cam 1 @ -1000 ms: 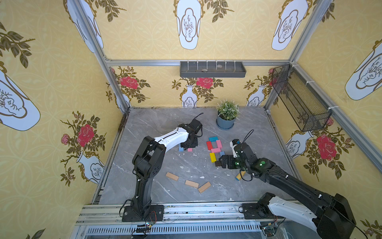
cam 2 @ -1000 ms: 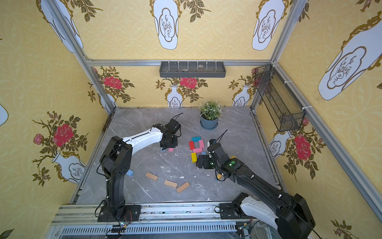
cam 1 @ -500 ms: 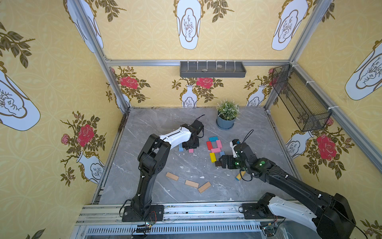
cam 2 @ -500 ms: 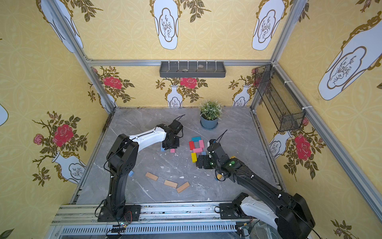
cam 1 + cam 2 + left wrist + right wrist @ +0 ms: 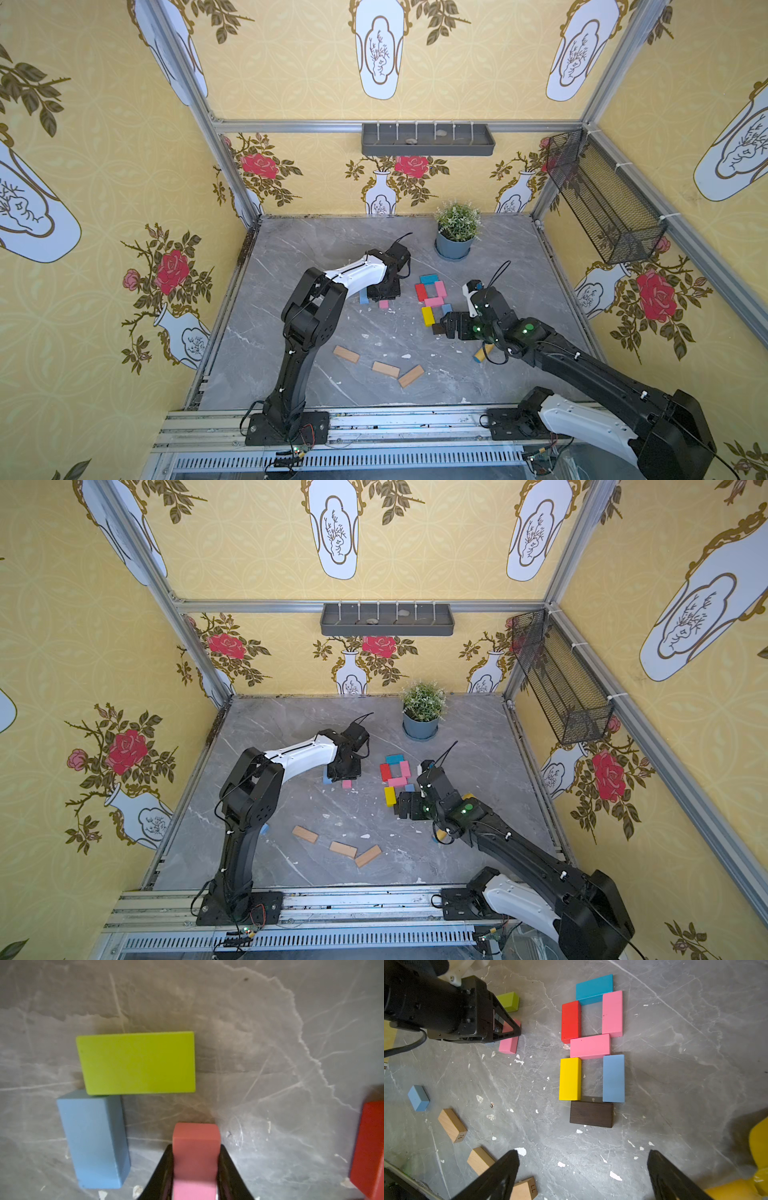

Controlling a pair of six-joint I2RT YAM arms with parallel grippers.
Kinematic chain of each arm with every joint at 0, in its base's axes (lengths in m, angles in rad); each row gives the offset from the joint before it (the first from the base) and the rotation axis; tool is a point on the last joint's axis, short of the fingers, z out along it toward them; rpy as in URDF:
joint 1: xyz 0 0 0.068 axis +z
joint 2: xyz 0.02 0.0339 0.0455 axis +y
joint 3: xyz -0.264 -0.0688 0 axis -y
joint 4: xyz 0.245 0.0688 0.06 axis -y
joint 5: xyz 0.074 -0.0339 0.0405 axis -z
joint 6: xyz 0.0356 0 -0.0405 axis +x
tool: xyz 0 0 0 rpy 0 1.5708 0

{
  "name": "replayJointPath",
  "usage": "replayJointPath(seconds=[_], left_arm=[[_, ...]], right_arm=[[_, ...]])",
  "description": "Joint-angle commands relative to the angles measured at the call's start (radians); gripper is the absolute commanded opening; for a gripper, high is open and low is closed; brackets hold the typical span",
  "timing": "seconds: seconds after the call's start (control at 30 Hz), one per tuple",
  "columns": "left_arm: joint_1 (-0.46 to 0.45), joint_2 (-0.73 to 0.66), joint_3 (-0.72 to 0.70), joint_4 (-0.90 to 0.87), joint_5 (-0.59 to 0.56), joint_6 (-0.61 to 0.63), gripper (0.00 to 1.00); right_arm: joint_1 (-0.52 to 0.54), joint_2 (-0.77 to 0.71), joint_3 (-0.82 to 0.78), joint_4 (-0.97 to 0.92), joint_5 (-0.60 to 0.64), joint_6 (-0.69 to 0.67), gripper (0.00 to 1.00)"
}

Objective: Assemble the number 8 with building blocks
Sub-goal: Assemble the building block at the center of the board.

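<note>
The left gripper (image 5: 196, 1147) clamps a pink block (image 5: 196, 1138) near the table (image 5: 332, 249) centre, long axis parallel to the blue block (image 5: 93, 1138) beside it, green block (image 5: 137, 1062) crossing ahead. The right gripper (image 5: 583, 1159) gapes near the finished 8 (image 5: 589, 1046).

Not much to read here, just stamps on the near row of plain wood blocks. The left wood block (image 5: 451, 1124) has "76" on its end. The right wood block (image 5: 525, 1189) shows "LL", possibly an upside-down 77.
</note>
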State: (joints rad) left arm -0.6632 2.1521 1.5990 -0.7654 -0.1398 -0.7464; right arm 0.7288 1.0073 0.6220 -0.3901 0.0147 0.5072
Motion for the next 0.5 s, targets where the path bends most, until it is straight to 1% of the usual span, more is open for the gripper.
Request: replayJointPath(seconds=[0.0,0.47], left_arm=[[0.001,0.014,0.003,-0.016,-0.021,-0.013,0.29],[0.017,0.026,0.009,-0.009,-0.027,-0.015,0.29]], right_arm=[[0.000,-0.008,-0.005,0.010,0.017,0.003,0.99],[0.000,-0.010,-0.009,0.008,0.018,0.004,0.99]])
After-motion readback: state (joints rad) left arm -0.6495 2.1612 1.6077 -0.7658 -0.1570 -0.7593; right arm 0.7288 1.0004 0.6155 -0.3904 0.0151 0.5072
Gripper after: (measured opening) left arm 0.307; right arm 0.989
